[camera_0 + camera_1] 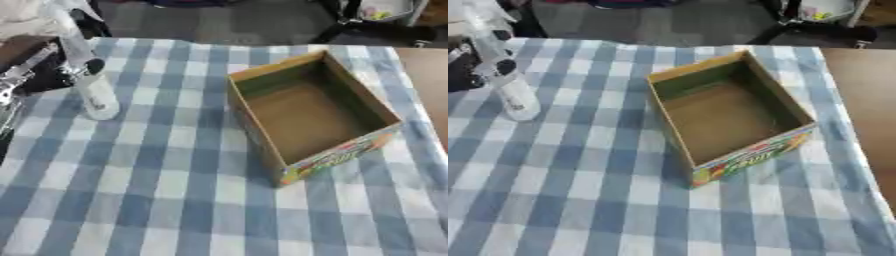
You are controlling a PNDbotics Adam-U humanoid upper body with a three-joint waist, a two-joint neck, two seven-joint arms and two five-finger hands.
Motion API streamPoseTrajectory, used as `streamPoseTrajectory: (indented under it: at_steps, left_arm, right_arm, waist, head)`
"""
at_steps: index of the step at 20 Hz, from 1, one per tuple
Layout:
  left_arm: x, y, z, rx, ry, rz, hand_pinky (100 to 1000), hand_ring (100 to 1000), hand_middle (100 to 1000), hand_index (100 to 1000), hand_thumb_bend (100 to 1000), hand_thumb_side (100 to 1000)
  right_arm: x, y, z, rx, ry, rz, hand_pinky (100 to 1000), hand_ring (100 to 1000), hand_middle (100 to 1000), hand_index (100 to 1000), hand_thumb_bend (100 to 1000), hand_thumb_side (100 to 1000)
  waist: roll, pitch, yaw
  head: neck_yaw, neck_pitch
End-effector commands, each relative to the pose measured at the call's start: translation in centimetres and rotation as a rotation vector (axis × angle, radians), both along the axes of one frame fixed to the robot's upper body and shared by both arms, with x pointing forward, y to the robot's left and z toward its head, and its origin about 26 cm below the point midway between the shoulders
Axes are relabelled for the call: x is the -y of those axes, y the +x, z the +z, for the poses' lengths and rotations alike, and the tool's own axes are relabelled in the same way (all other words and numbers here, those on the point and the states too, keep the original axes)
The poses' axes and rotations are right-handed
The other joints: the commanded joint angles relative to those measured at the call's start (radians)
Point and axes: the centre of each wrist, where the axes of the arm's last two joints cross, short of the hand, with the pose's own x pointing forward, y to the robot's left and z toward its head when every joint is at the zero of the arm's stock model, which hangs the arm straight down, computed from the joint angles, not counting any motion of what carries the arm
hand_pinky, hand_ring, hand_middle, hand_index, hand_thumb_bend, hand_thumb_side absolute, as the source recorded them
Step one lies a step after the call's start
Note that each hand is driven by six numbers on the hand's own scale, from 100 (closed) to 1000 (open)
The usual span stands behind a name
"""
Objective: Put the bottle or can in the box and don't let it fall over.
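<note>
Left eye view: my left hand point(52, 60) comes in at the upper left of the frame, dark and silver, right against the clear bottle point(87, 75). The bottle stands on the checked tablecloth point(157, 200), its long axis running nearly upright and leaning a little toward the frame's top left. A dark fingertip point(94, 65) lies by its top, so I judge my fingers are not yet closed on it, though blur hides much of the hand. The open cardboard box point(337, 155) sits right of centre, empty, its mouth facing up, well apart from the bottle.

Right eye view: the same bottle point(505, 80) shows at the upper left edge, my left hand point(465, 65) beside and around it, and the box point(750, 152) lies to its right and slightly lower in the frame. My right hand shows in neither view, so the left is the nearer and only hand on the job. The coming move, as I judge it, is closing my left hand on the bottle where it stands, keeping that long axis vertical.
</note>
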Motion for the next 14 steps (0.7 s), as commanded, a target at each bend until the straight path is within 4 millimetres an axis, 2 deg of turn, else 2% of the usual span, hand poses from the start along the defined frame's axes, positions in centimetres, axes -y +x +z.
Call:
streamPoseTrajectory:
  at_steps: [1,14]
  left_arm:
    - [-0.9,-0.4,1.9,0.036,0.042,0.033,1000,886,957,984,460,574]
    - [-0.9,-0.3,0.8,0.018,0.06,0.068,1000,887,956,985,472,563]
  right_arm:
    - [0.3,0.0,0.7,0.014,-0.02,0.001,829,974,1000,1000,100,740]
    - [0.2,0.0,0.5,0.012,-0.016,0.001,830,974,1000,1000,100,743]
  waist:
    - [0.001,-0.012,-0.001]
    - [-0.002,-0.007,-0.001]
  head:
    - [0.004,-0.014]
    - [0.009,-0.017]
